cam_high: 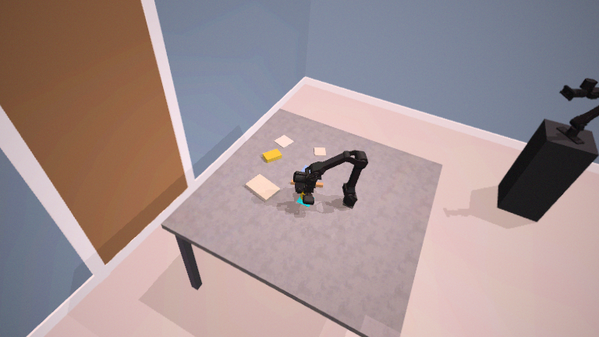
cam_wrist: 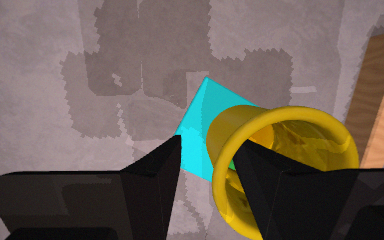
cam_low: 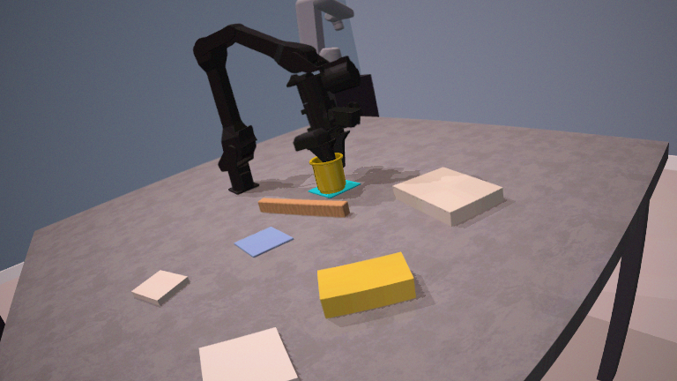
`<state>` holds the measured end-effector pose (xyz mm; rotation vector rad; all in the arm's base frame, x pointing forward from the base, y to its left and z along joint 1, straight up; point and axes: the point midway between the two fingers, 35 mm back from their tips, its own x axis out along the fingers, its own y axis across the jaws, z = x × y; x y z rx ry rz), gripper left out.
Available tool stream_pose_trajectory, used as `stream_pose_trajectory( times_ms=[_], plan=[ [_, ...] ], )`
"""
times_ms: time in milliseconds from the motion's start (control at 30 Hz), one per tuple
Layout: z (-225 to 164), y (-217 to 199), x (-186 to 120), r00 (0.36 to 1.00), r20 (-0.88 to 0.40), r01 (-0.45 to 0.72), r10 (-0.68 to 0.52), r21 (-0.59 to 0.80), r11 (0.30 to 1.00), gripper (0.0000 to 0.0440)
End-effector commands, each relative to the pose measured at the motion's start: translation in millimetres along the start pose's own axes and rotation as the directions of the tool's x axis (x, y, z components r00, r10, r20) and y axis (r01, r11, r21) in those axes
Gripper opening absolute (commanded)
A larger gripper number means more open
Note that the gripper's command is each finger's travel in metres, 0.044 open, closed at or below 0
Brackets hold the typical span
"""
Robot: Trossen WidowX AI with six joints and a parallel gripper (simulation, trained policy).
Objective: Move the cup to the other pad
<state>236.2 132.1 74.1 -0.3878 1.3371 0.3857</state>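
The yellow cup [cam_high: 302, 195] [cam_low: 329, 177] [cam_wrist: 222, 135] stands about upright on the cyan pad [cam_high: 302, 202] [cam_low: 352, 185] [cam_wrist: 192, 150]. My gripper [cam_low: 335, 160] [cam_wrist: 205, 140] is open at the cup's rim. One finger is inside the cup and the other is outside, with a gap between the outer finger and the cup wall. A little green and orange shows inside the cup; the finger hides much of the inside, so I cannot make out the marbles clearly. The blue pad [cam_high: 305, 168] [cam_low: 264, 242] has nothing on it.
A wooden bar [cam_high: 318, 184] [cam_low: 303, 207] [cam_wrist: 367, 100] lies between the two pads. A thick beige block [cam_high: 262, 186] [cam_low: 446, 192] lies to one side. A yellow block [cam_high: 271, 155] [cam_low: 367, 281] and two pale flat tiles [cam_low: 160, 285] [cam_low: 247, 356] lie beyond the blue pad.
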Motion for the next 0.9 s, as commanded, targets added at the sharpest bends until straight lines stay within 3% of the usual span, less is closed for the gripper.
stream_pose_trajectory(
  times_ms=[0,733,867],
  plan=[
    [-1,1,-5,1.000,0.026,-0.016,0.016,0.007,1.000,0.0175],
    [-3,1,-51,0.984,0.167,-0.070,0.061,0.045,0.997,0.0281],
    [0,-1,-63,0.977,0.203,-0.073,0.062,0.051,0.996,0.0327]
  ],
)
